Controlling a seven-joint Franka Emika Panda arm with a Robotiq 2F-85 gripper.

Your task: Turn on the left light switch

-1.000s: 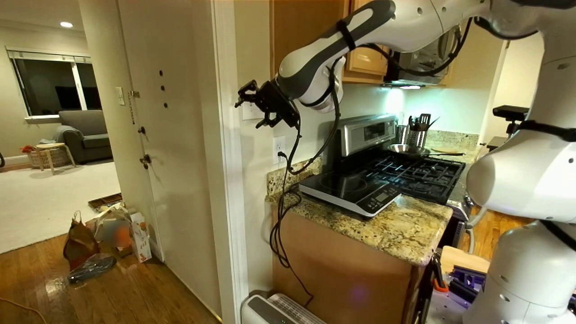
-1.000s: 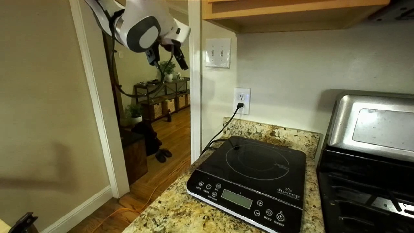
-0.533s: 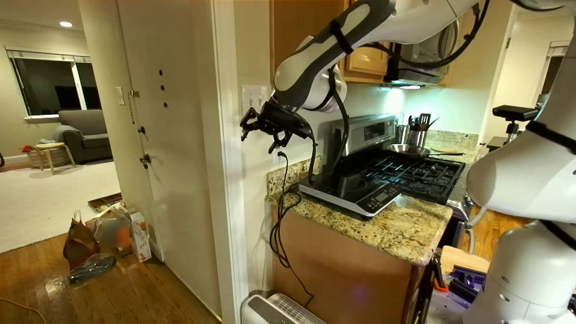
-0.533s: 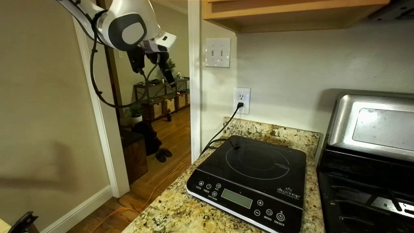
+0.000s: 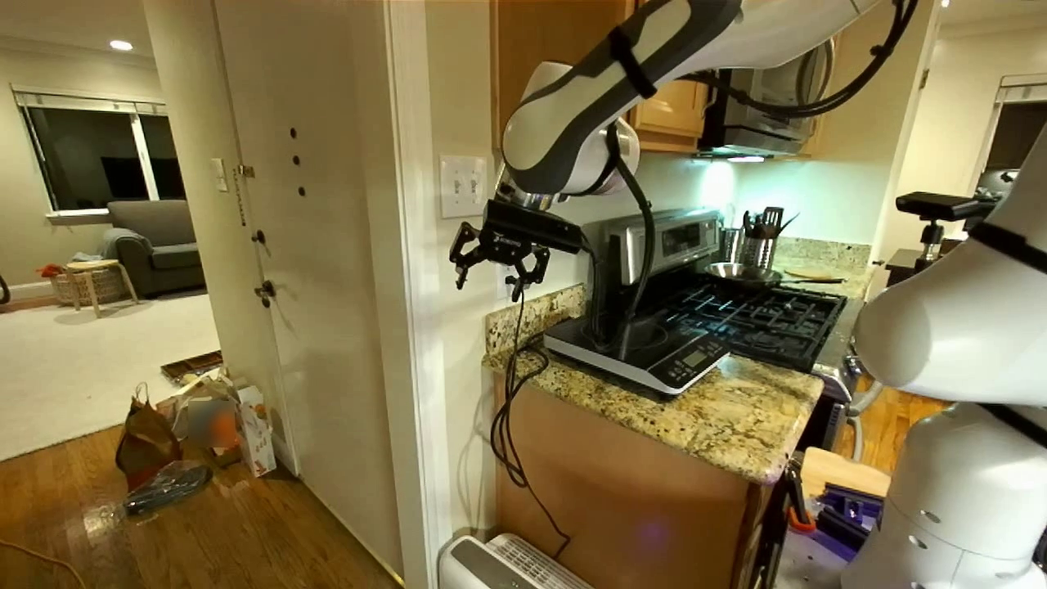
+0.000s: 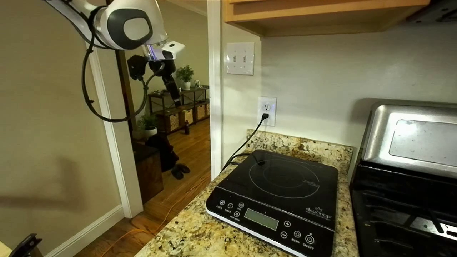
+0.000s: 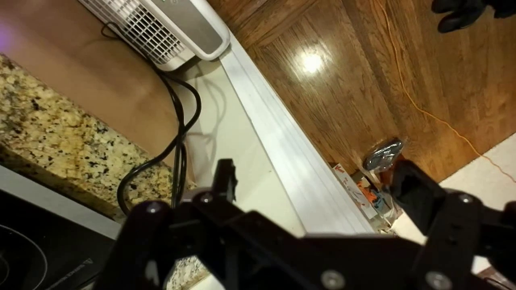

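A white wall plate with two toggle switches [image 5: 464,186] shows in both exterior views [image 6: 240,65]. The left light switch [image 6: 234,59] is small; I cannot tell whether it is up or down. My black gripper [image 5: 488,286] points downward with its fingers spread and nothing between them. It is lower than the plate and apart from it. In an exterior view the gripper [image 6: 173,92] hangs left of the plate, across the doorway. In the wrist view the open fingers [image 7: 318,177] show over the wall and white trim; the switches are out of that view.
An outlet [image 6: 267,111] with a black plug sits below the plate. A black induction cooktop [image 6: 285,178] lies on the granite counter [image 5: 761,417]. An upper cabinet [image 6: 321,18] overhangs the counter. White door trim [image 5: 413,286] runs beside the plate. A white appliance [image 7: 193,24] stands on the floor.
My gripper has moved down and away from the switch plate and tilted to point downward. The plate, largely hidden behind the gripper in an exterior view before, is now in full view. The fingers stay open.
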